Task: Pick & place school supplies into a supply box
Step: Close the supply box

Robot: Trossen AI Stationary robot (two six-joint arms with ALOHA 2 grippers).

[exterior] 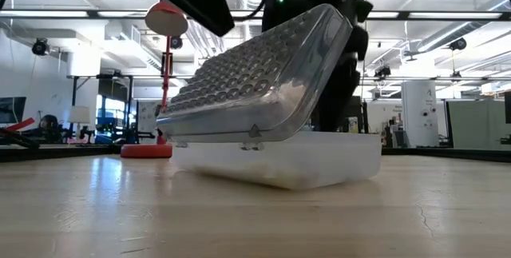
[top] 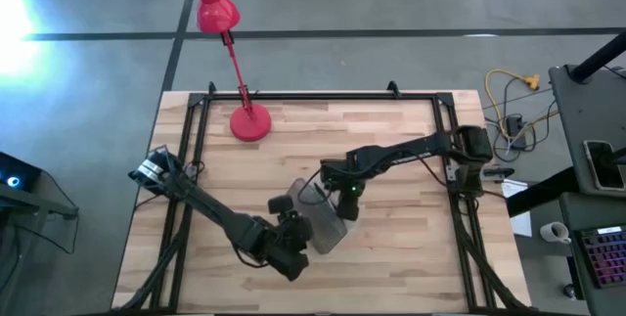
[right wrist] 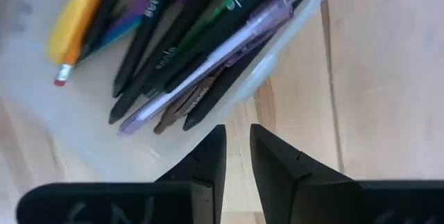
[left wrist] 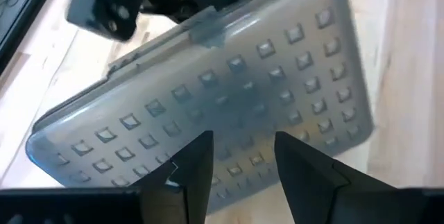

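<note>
**Lid half down on a full supply box**

A pale wooden worktop (top: 391,218) stood in a large lit hall, with a red desk lamp (top: 235,62) at its far edge. Near the middle sat the supply box (exterior: 319,166), its translucent tray flat on the wood and its gridded lid (exterior: 263,82) propped at a slant, neither open wide nor shut.

The left hand (left wrist: 239,175) hovered just over the lid's outer face, fingers apart and holding nothing. The right hand (right wrist: 236,165) hung at the tray's open long edge, fingers nearly together with only a narrow gap, empty too. Just ahead of it, inside the tray, lay the school supplies: a yellow pencil (right wrist: 80,16), several dark pens (right wrist: 159,50), a pale purple pen (right wrist: 208,61) and a green-marked one, heaped loosely and crossing each other. No supplies showed loose on the wood.

The task looked nearly done; closing seemed to remain. The risk lay in that heap: pen tips reached close to the rim, so a lid pressed down might jam on one or flick it out. Since the light tray rested unclamped, an off-centre push could also slide or tip it.
</note>
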